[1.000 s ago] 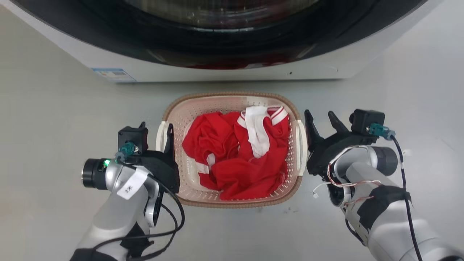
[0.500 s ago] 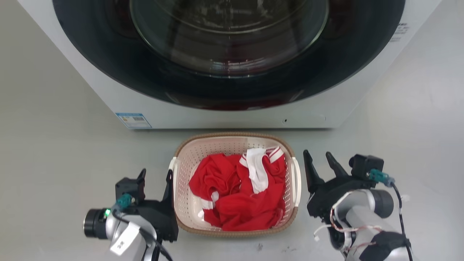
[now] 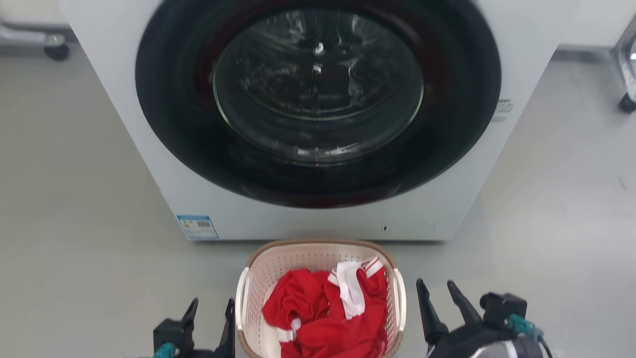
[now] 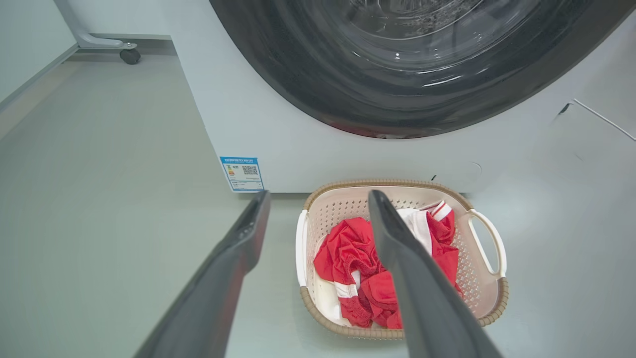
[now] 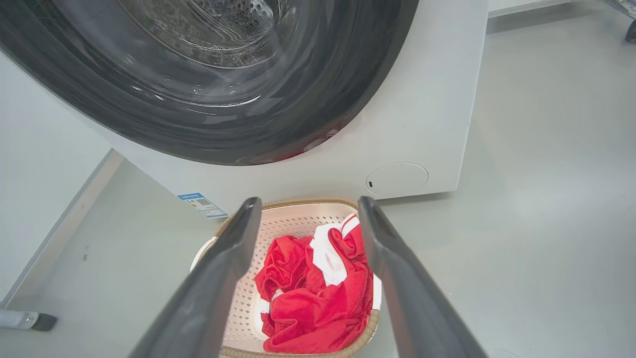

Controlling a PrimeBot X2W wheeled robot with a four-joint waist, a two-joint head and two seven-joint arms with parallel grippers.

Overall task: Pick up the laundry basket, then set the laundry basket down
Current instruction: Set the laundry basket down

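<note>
Head view had the laundry basket (image 3: 293,263) sitting on the grey floor (image 3: 74,248), just in front of the white washing machine (image 3: 124,124), with a red garment with white trim (image 3: 318,323) heaped inside. Left gripper (image 3: 211,311) was low on the basket's left side, fingers spread and holding nothing. Right gripper (image 3: 436,298) was on the other side, a little further off, fingers likewise parted and empty. Neither one touched a handle, as far as I could tell.

Left wrist view looked down between two splayed dark fingers (image 4: 233,258) at the basket below. The white loop handle (image 4: 489,238) on the far side stood clear of the wall. Right wrist view gave the same story: open fingers (image 5: 228,253), basket beneath, round glass door (image 5: 208,64) looming above.

And the risks from here, by my reading. Those loop handles are thin, so a finger closing slightly off could slip past one and grab air. One side catching before the other would tip the basket and let the red garment slide out. A fingertip could also snag in the perforated wall or the cloth. And the washer front sat so close that a forward swing on the lift could knock the rim against it.
</note>
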